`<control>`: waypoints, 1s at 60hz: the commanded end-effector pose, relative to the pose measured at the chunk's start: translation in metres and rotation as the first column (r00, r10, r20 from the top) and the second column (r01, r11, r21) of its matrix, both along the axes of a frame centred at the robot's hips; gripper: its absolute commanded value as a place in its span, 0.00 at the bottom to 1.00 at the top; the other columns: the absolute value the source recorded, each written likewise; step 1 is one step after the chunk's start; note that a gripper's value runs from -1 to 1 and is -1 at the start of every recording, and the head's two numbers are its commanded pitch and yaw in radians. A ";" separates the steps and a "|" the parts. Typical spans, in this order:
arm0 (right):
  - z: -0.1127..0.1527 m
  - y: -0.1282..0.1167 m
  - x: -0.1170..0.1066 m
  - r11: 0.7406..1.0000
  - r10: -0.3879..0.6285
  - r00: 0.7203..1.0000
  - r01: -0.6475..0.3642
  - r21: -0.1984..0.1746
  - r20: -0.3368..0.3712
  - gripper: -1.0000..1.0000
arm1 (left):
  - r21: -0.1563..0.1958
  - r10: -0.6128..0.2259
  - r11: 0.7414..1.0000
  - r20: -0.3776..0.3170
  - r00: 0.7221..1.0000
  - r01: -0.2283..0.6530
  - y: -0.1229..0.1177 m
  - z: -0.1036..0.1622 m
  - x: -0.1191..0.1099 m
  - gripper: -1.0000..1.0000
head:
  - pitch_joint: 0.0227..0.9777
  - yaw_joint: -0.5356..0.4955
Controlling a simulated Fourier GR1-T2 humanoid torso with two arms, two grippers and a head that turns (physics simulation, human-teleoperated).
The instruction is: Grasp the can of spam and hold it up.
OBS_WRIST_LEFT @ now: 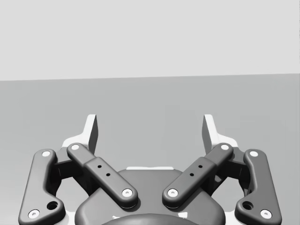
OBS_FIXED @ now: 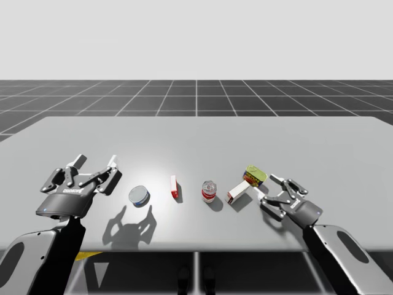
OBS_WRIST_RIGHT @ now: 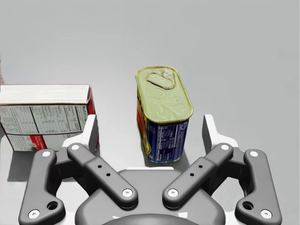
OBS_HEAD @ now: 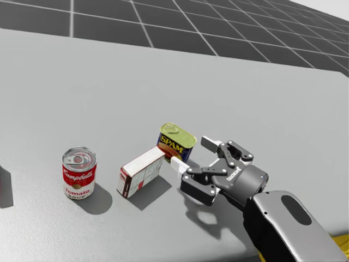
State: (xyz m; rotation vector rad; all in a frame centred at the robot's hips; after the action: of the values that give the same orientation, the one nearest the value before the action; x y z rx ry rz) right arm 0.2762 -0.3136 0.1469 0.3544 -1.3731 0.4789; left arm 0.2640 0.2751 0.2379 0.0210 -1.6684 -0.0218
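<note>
The spam can (OBS_FIXED: 255, 175) (OBS_HEAD: 177, 141) is a blue rectangular can with a yellow-green lid, standing upright on the grey table (OBS_FIXED: 196, 138). My right gripper (OBS_FIXED: 270, 190) (OBS_HEAD: 192, 154) (OBS_WRIST_RIGHT: 150, 131) is low over the table beside it and open. In the right wrist view the can (OBS_WRIST_RIGHT: 164, 112) stands just ahead of the gap between the fingers, and neither finger touches it. My left gripper (OBS_FIXED: 95, 163) (OBS_WRIST_LEFT: 150, 129) hovers open and empty over the table's left side, far from the can.
A white and red box (OBS_FIXED: 238, 192) (OBS_HEAD: 140, 171) (OBS_WRIST_RIGHT: 44, 115) lies right beside the can, close to one right finger. A red and white round can (OBS_FIXED: 209, 190) (OBS_HEAD: 79, 172), a small red box (OBS_FIXED: 175, 187) and a flat blue tin (OBS_FIXED: 139, 195) stand further left.
</note>
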 end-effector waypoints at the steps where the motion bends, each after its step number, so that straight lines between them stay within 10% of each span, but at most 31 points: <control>1: -0.010 0.000 0.019 1.000 -0.015 0.999 0.015 -0.011 -0.038 0.00 | -0.004 -0.003 1.000 0.000 1.000 0.003 0.000 0.001 0.000 0.00 | 0.76 0.15; 29: -0.017 0.009 0.042 1.000 0.008 0.997 -0.007 0.013 -0.079 0.02 | -0.005 -0.003 1.000 0.000 1.000 0.003 0.000 0.001 -0.001 0.00 | 0.75 0.16; 33: -0.020 0.006 0.039 1.000 0.010 0.995 -0.008 0.024 -0.098 0.89 | -0.003 -0.004 1.000 -0.001 1.000 0.004 0.000 0.001 0.000 0.00 | 0.74 0.15; 34: -0.020 0.006 0.039 1.000 0.007 0.995 -0.004 0.027 -0.099 0.97 | -0.003 -0.004 1.000 -0.001 1.000 0.004 0.000 0.001 -0.001 0.00 | 0.74 0.15; 60: -0.022 0.001 0.037 0.999 0.002 0.993 0.002 0.041 -0.114 1.00 | 0.007 -0.012 1.000 -0.006 1.000 0.012 -0.002 -0.002 0.000 0.00 | 0.46 0.15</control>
State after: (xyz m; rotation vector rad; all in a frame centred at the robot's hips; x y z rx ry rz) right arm 0.3136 -0.3093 0.1342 0.4672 -1.2757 0.5019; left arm 0.2642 0.2739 0.2372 0.0155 -1.6637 -0.0329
